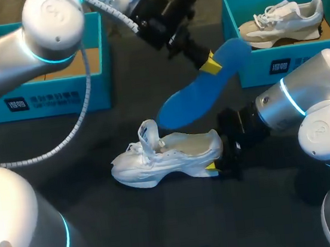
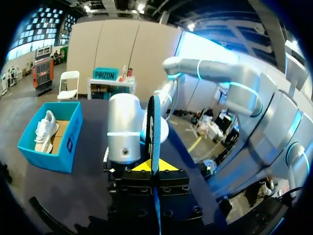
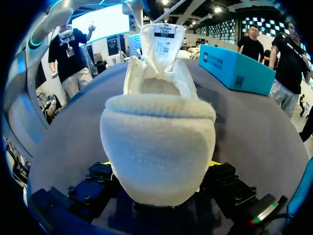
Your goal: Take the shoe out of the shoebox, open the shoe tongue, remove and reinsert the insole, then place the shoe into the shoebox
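Blue shoebox (image 1: pixel 48 103) at the far left: what shows inside it?

Brown cardboard lining, partly hidden behind the left arm (image 1: pixel 6 55).

And that arm's gripper?

The left gripper (image 1: pixel 210 63) hangs above the table (image 1: pixel 165 220), past the middle, with its fingers clamped on one long edge of the blue insole (image 1: pixel 195 98). The insole slants down toward the shoe, and its lower end is near the raised tongue (image 1: pixel 148 131). Whether they touch cannot be told. In the left wrist view the insole (image 2: pixel 152 127) stands edge-on between the two yellow fingertips (image 2: pixel 138 167).

Where is the shoe itself?

The white shoe (image 1: pixel 166 156) stands upright on the dark table, in the middle, with its toe to the left.

What has the heel?

The right gripper (image 1: pixel 215 166), closed on it from both sides. In the right wrist view the fleecy heel (image 3: pixel 159 147) fills the space between the fingers, and the tongue (image 3: pixel 164 41) rises beyond it.

And farther right?

A second shoebox (image 1: pixel 284 63), also blue, sits at the back right with another white shoe (image 1: pixel 282 22) lying in it.
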Robot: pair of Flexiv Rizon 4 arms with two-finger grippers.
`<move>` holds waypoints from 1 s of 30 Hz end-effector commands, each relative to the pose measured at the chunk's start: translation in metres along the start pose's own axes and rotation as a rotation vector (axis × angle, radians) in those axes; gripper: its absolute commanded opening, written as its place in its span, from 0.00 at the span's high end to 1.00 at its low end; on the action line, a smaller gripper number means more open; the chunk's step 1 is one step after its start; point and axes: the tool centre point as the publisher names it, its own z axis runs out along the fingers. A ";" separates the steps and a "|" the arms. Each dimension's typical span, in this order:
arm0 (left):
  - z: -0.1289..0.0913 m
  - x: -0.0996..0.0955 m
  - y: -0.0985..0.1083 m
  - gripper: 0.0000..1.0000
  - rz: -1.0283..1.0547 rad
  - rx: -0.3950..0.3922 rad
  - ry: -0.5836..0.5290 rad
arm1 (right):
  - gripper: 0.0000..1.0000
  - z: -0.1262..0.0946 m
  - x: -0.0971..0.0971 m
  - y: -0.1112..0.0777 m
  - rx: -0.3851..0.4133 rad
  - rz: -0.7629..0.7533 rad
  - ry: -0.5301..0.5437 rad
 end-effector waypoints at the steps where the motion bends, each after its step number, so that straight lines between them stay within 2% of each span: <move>1: -0.004 0.015 0.000 1.00 -0.017 0.126 -0.010 | 1.00 0.004 -0.001 -0.001 0.002 0.000 -0.001; 10: -0.009 0.030 -0.018 1.00 -0.190 0.306 -0.004 | 1.00 0.004 -0.001 -0.001 0.002 0.000 -0.001; 21: -0.021 0.050 -0.043 1.00 -0.294 0.409 -0.036 | 1.00 0.004 -0.001 -0.001 0.002 0.000 -0.001; 30: -0.026 0.062 -0.059 1.00 -0.291 0.482 0.013 | 1.00 0.004 -0.001 -0.001 0.002 0.000 -0.001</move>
